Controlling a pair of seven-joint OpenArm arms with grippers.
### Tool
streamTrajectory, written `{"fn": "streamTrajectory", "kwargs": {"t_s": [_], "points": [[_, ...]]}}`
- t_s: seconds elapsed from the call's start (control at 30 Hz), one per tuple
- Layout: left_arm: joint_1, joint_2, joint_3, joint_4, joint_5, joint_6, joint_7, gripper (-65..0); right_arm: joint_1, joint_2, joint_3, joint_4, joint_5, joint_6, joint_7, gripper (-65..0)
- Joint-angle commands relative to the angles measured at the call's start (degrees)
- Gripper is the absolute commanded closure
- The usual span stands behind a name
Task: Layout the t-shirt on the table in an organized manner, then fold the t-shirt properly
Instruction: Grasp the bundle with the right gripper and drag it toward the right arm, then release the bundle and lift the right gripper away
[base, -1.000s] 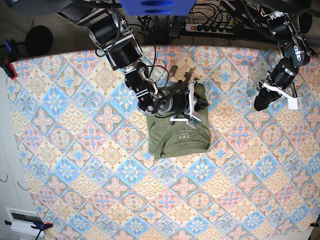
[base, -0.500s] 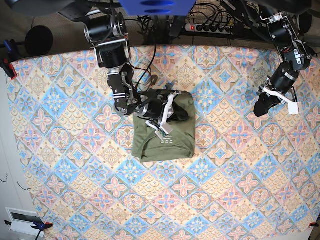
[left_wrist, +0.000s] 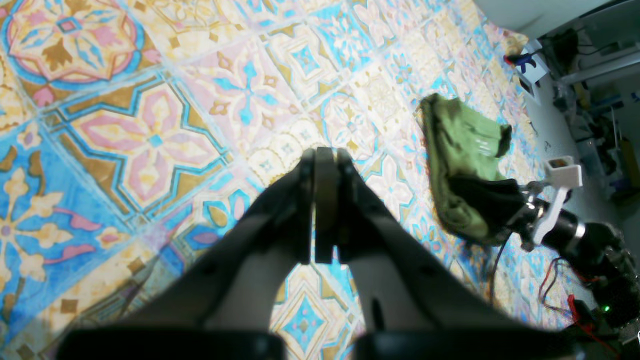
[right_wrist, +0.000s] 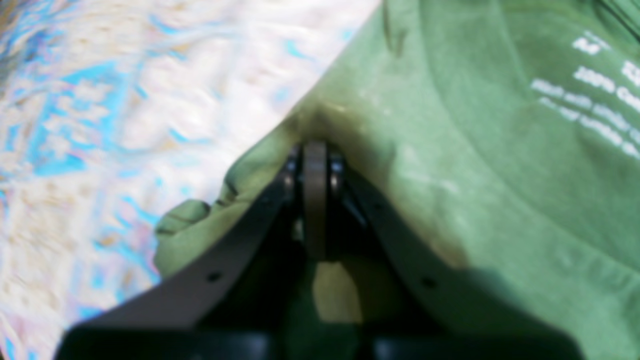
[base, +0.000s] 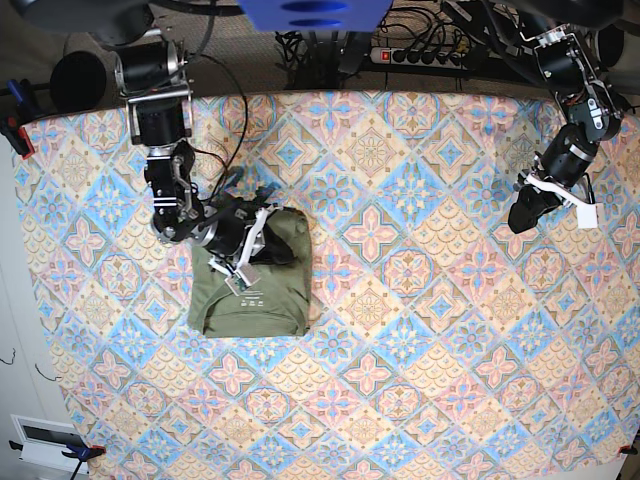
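While the right gripper (base: 262, 240) stays pressed on the folded t-shirt (base: 255, 285), left of table (base: 420, 400) center, the left gripper (base: 520, 215) hangs closed & empty well away; dragging w/ one gripper could bunch the folds.

One olive-green t-shirt (base: 255, 288), folded into a single bundle. One surface (base: 420, 330) under a tile-pattern cloth. Two robot arms, each ending in one gripper: the right gripper (base: 272, 250) and the left gripper (base: 519, 217). One power strip (base: 425, 54) beyond the far edge.
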Motion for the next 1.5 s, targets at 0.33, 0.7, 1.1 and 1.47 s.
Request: {"fn": "streamTrajectory", "kwargs": {"t_s": [0.33, 0.7, 1.1, 1.47], "points": [[-0.4, 0.7, 0.0, 0.9, -0.8, -0.5, -1.0, 0.0, 2.4, 5.7, 4.3, -0.7, -7.6, -3.8, -7.8, 0.0], [-0.4, 0.7, 0.0, 0.9, -0.8, -0.5, -1.0, 0.0, 2.4, 5.7, 4.3, 3.6, -7.6, -3.8, -8.2, 0.0], [2.1, 0.2, -0.4, 5.1, -0.8, -0.5, -1.0, 0.0, -10.4, 4.6, 16.9, 38.1, -7.4, -3.8, -24.3, 0.0], [11.9, 0.2, -0.8, 14.2, 4.1, -0.5, -1.0, 0.0, -30.9, 3.7, 29.6, 57.8, -2.5, -3.8, -28.2, 0.0]]}}
